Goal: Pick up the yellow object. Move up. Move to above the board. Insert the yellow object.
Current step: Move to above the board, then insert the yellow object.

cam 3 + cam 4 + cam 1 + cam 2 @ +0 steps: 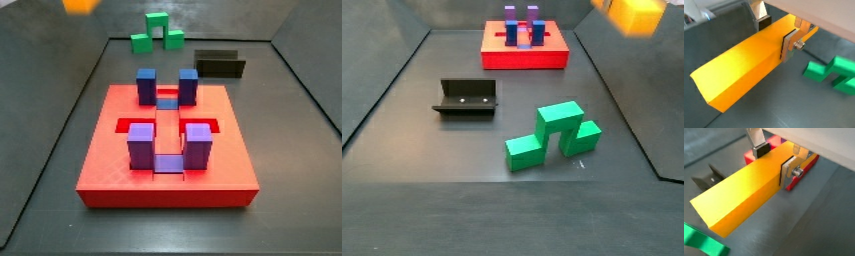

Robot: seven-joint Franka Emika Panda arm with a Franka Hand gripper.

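Note:
My gripper (776, 34) is shut on the yellow object (744, 65), a long yellow-orange bar gripped near its middle by the silver fingers (789, 46). Both wrist views show this grip (774, 161). The bar (741, 195) hangs high in the air. Only its end shows at the upper edge of both side views (80, 5) (633, 14), where the gripper itself is out of view. The board (167, 170), a red slab with two pairs of purple-blue posts (164, 88), lies on the floor. Part of it (799, 177) shows far below the gripper.
Green blocks (553, 135) stand on the dark floor away from the board and also show in a wrist view (832, 72). The black fixture (465, 98) stands between them and the board (524, 55). Dark walls (60, 60) ring the floor.

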